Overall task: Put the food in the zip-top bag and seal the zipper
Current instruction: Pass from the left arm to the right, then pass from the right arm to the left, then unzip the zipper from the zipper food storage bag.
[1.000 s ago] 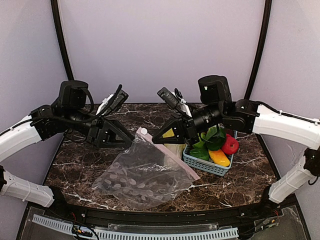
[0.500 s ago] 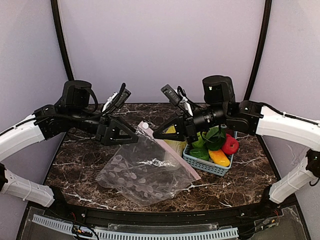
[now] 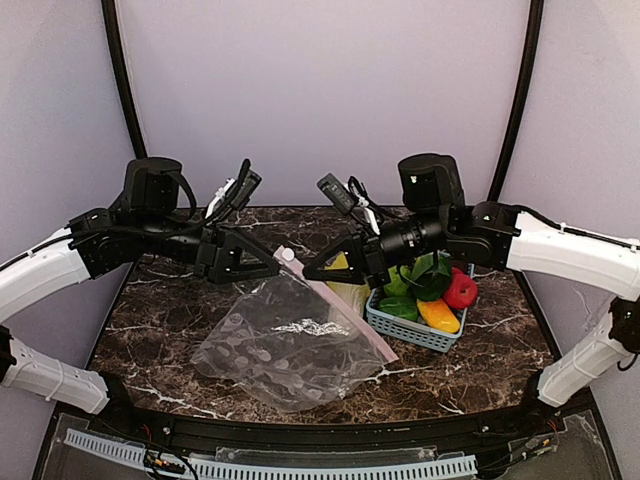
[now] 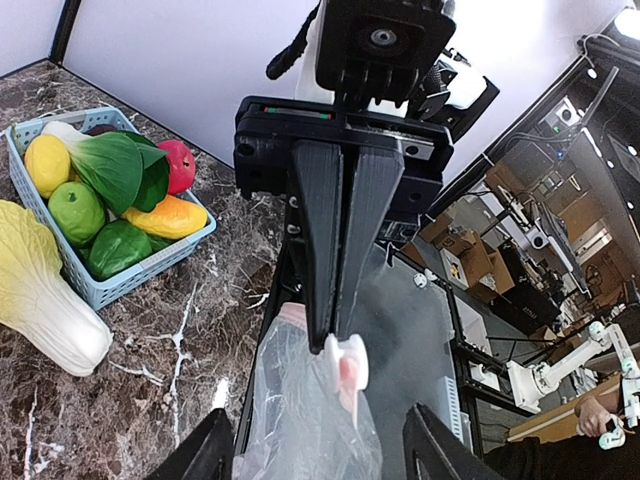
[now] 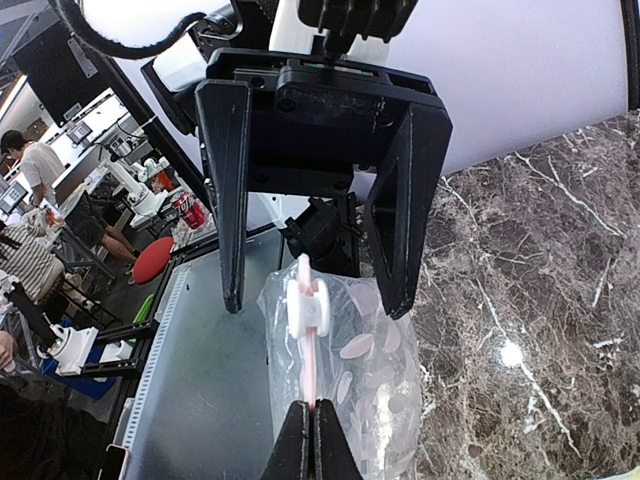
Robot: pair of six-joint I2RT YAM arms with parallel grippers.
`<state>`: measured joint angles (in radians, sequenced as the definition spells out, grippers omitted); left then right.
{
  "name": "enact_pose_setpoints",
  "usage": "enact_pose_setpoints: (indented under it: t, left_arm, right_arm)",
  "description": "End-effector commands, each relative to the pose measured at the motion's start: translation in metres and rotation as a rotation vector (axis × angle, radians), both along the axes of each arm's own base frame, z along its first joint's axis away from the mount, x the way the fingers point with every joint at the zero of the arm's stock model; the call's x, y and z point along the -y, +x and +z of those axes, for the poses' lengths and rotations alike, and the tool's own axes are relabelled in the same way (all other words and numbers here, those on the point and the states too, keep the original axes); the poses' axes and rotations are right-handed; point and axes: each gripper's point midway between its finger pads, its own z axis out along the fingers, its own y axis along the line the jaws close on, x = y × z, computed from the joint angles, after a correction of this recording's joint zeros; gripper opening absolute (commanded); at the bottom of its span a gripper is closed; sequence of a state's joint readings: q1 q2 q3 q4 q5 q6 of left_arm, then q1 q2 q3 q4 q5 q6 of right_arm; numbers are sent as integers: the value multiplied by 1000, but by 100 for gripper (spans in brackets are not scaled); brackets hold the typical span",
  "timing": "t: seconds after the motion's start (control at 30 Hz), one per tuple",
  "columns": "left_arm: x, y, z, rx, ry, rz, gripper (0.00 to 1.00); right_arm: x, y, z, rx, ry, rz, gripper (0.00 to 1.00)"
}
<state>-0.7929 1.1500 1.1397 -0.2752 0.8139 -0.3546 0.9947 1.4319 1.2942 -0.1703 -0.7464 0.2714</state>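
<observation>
Bench (image 3: 170,335): bears everything listed.
Bag (image 3: 290,350): empty, mouth corner held up.
Basket (image 3: 415,332): right of bag, holding food (image 3: 438,315); cabbage (image 4: 40,300) beside it, none bagged yet.
Left claw (image 5: 316,303): moved in to bag's mouth this past second, open, astride slider (image 5: 308,305), gripping nothing; likely about to open it.
Right claw (image 4: 335,340): shut on zipper (image 5: 312,372) beside slider.

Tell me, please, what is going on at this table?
The right end effector is shut on the zipper of the bag by the white slider, holding that end up while the rest of the bag sags onto the table. The left end effector faces it, open and lined up on the slider, not gripping it. The bag looks empty: the cabbage lies on the table and the other food sits in the basket.
</observation>
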Motion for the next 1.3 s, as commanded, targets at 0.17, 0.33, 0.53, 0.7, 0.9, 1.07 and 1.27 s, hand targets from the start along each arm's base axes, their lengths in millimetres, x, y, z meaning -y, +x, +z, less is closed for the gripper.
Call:
enact_pose_setpoints:
  t: [0.17, 0.33, 0.53, 0.7, 0.9, 1.07, 1.27]
  left_arm:
    - [1, -4, -2, -11, -23, -13, 25]
    - [0, -6, -7, -12, -15, -20, 2]
    - [-1, -9, -16, -23, 0, -30, 1]
    - [1, -14, -20, -34, 1, -76, 1]
    - [1, -16, -18, -27, -12, -97, 1]
    - [0, -19, -18, -35, -13, -108, 1]
    - [-1, -20, -18, -32, -12, -104, 1]
  right_arm:
    - [-4, 0, 5, -1, -4, -13, 0]
    - [-5, 3, 2, 2, -7, -29, 0]
    - [-6, 3, 14, 13, 11, -45, 24]
    - [-18, -3, 23, 77, -10, -58, 54]
    - [-28, 5, 14, 84, -21, -74, 61]
    - [-34, 5, 7, 56, -25, -60, 59]
    - [-29, -2, 16, 42, 22, -28, 50]
